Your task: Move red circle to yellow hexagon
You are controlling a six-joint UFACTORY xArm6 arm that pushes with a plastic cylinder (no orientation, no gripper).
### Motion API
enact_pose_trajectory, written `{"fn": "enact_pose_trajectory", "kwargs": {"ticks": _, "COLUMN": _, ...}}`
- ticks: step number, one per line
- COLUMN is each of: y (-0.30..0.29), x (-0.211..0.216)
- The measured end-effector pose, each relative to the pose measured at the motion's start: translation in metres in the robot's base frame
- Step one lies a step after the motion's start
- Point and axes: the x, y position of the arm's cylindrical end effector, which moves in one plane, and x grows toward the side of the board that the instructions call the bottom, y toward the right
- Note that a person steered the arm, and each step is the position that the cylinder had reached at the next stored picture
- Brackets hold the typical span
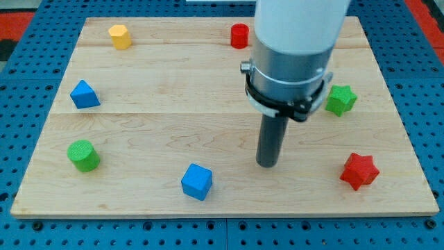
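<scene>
The red circle [239,35] is a small red cylinder near the view's top, just left of the arm's body. The yellow hexagon [120,36] sits at the view's top left, far to the left of the red circle. My tip [267,165] rests on the board in the lower middle, well below the red circle and to the right of the blue cube [196,181]. It touches no block.
A blue triangle [84,94] and a green circle [83,155] lie at the view's left. A green star [340,100] and a red star [359,171] lie at the right. The wooden board [173,90] sits on a blue pegboard.
</scene>
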Motion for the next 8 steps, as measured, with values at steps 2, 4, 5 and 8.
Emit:
{"fn": "enact_pose_trajectory", "kwargs": {"ticks": 2, "y": -0.002, "x": -0.064}}
{"fn": "enact_pose_trajectory", "kwargs": {"ticks": 4, "y": -0.002, "x": -0.142}}
{"fn": "enact_pose_trajectory", "kwargs": {"ticks": 5, "y": 0.009, "x": -0.184}}
{"fn": "enact_pose_trajectory", "kwargs": {"ticks": 8, "y": 0.019, "x": -0.278}}
